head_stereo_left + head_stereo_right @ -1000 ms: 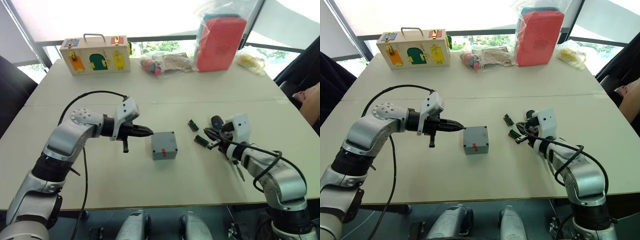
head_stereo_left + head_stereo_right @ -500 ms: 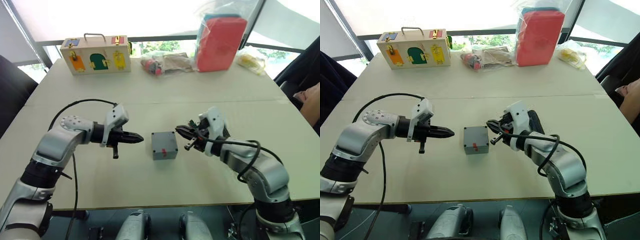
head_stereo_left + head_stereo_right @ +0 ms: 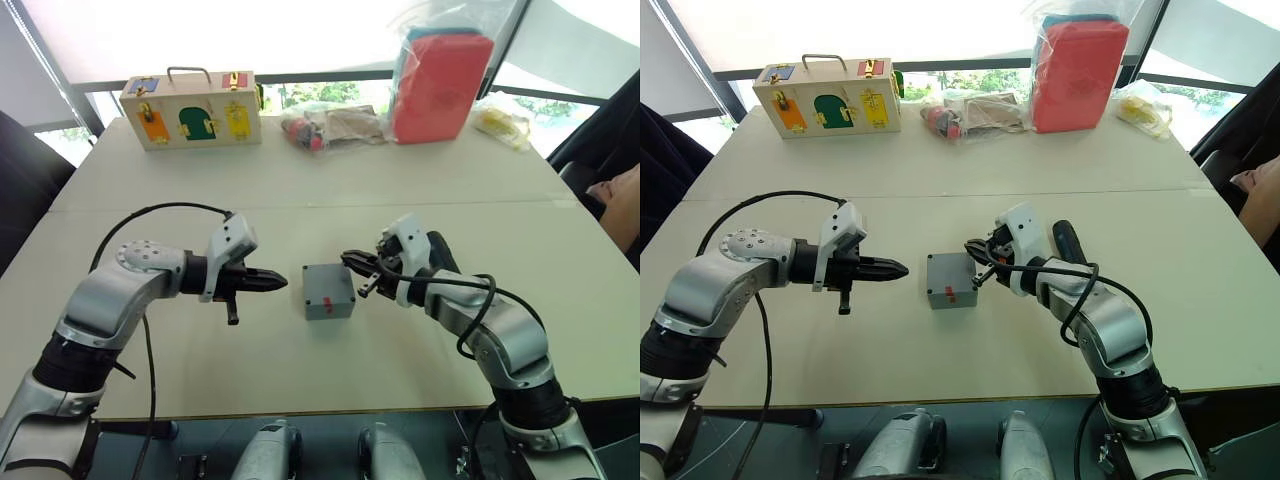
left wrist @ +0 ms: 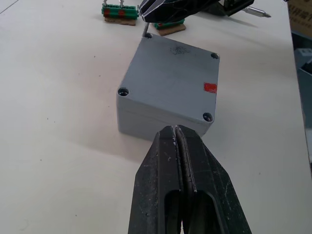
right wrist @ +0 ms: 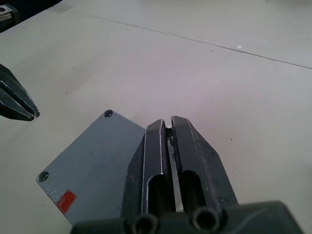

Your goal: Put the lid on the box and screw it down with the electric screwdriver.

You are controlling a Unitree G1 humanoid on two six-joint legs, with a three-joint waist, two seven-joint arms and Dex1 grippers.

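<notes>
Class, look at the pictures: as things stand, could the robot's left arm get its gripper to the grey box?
Probably yes. The left gripper hangs just beside the box, fingers shut and aimed at it, with bare table between. The right gripper is at the box's far corner, not in the path.

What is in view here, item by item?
box: 1, grey, mid-table between the hands
lid: 1, grey, on the box
electric screwdriver: 1, dark, lying behind the right arm
terminal blocks: 2, green, right of the box
wooden box: 1, coloured doors, far left
bagged odds and ends: 1, far middle
red pack in clear bag: 1, far right
yellow bagged item: 1, far right
table: 1, pale
person's arm: 1, right edge
left hand: shut, empty, left of the box
right hand: at the box's far right corner, apparently pinching a small screw
</notes>
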